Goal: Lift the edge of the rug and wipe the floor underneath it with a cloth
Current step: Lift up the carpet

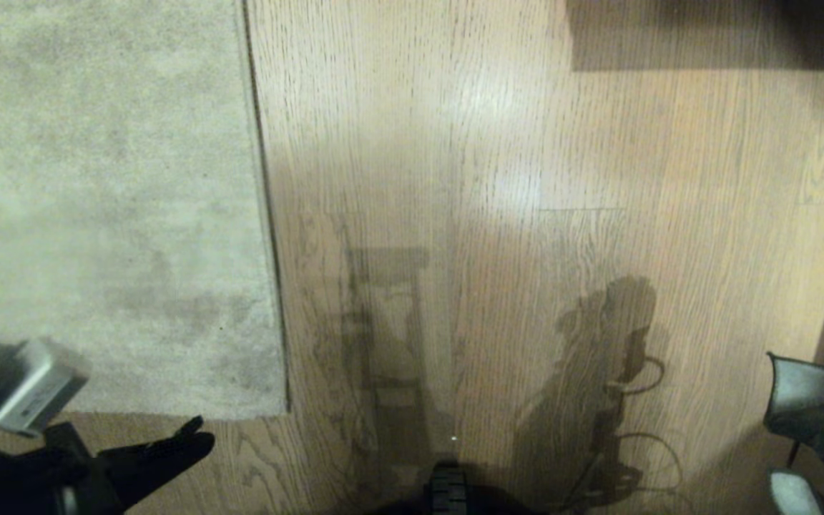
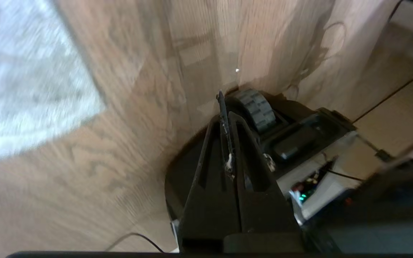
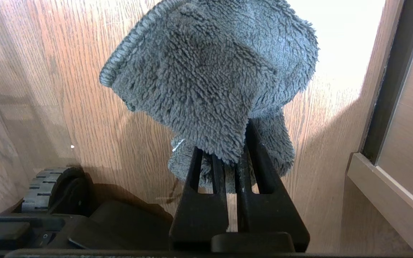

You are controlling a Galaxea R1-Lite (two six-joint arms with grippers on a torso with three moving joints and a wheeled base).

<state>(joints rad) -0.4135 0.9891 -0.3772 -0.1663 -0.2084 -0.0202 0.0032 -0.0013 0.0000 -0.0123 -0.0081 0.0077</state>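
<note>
Now, reckoned from the rug corner:

Rug edge: the straight border of the pale mottled rug runs away from me, from that corner toward the far end of the head view; a second, short border runs from the corner toward my left side. Both lie flat on the wood-plank floor.

My left gripper: it sits just on my side of the rug corner, over bare planks, a little to the left of it and close to the short border. The fingers are pressed together, clenched on nothing; the left wrist view shows them meeting in one seam.

Direction to go: I judge the corner lies to the right of the left fingertips and slightly ahead. The long border runs roughly along my forward reach, so a pinch at the corner looks the easier way in.

My right gripper: well to the right of the rug corner, over bare floor beside my base, clamped on the grey fleecy cloth, which hangs from its fingers.

Nearer arm: the left, by far; I judge it lifts and the right wipes.

Floor under the rug: not yet uncovered.
</note>
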